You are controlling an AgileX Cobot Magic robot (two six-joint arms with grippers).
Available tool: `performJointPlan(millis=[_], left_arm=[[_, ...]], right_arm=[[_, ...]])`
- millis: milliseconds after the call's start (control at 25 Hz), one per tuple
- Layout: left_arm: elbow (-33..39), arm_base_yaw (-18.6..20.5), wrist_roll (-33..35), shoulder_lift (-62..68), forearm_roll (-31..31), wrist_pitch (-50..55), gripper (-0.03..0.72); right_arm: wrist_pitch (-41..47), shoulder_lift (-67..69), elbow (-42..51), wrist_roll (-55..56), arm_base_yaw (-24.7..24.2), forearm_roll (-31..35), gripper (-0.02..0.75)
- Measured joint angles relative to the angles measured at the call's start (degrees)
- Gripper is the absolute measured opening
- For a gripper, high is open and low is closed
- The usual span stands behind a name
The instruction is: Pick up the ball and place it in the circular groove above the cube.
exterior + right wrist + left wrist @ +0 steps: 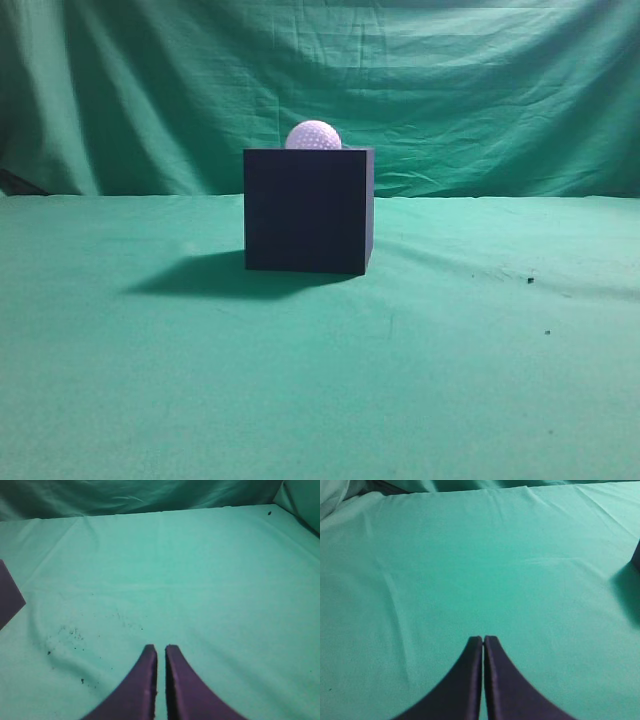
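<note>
The white dimpled ball point(313, 135) rests on top of the dark cube point(308, 210), which stands in the middle of the green cloth in the exterior view. No arm shows in the exterior view. In the left wrist view my left gripper point(483, 639) is shut and empty over bare cloth, and a sliver of the cube point(636, 556) shows at the right edge. In the right wrist view my right gripper point(161, 648) is shut and empty, and a corner of the cube point(9, 597) shows at the left edge.
Green cloth point(320, 380) covers the table, and a green curtain point(320, 70) hangs behind. Small dark specks point(70, 632) lie on the cloth left of the right gripper. The cube's shadow point(190, 275) falls to its left.
</note>
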Motion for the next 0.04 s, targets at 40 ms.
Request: performJointPlan(millis=[40], left_arm=[[0.0, 0.0, 0.0, 0.0, 0.0, 0.0, 0.0]], right_arm=[[0.0, 0.0, 0.0, 0.0, 0.0, 0.0, 0.0]])
